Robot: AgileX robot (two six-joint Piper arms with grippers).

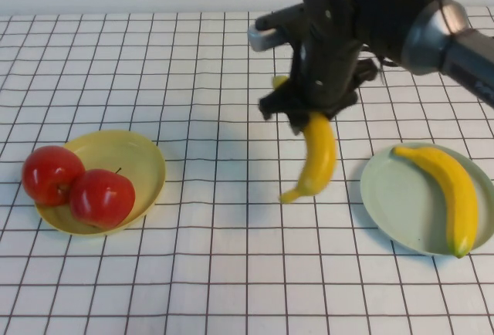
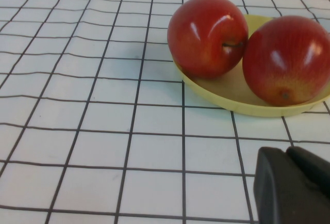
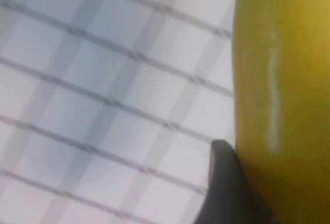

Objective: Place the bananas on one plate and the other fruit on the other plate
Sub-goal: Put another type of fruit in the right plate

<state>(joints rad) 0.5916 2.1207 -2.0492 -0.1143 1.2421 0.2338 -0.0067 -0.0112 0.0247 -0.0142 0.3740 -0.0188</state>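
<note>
The right gripper (image 1: 309,115) hangs above the checked counter (image 1: 231,273), out past the mint-green plate (image 1: 394,204) on the side facing the yellow plate (image 1: 116,153), and it has a banana (image 1: 318,157) in hand. The fingers are clamped around the banana's middle, closed only as far as the fruit's thickness lets them. The banana is held roughly level, clear of the counter, casting a faint shadow on the grid beneath. In the right wrist view the banana (image 3: 281,95) fills one side of the shot, glossy yellow, with one dark finger (image 3: 224,182) pressed right against its skin.

Over on the mint-green plate, the second banana (image 1: 448,192) lies flat, stretched across the dish with its far tip near the rim and its near tip poking just over the edge.

Well apart from that plate, the yellow plate carries both apples. One red apple (image 1: 51,174) sits at the plate's outer rim, the other red apple (image 1: 101,197) just beside it, the two touching. The left wrist view shows the pair close up: one apple (image 2: 208,35) stem side on, its neighbour (image 2: 286,60) pressed against it, both inside the yellow plate (image 2: 242,100).

The left gripper (image 2: 291,185) is only a dark corner in its own wrist view, low over the counter near the yellow plate; its fingers are together.
</note>
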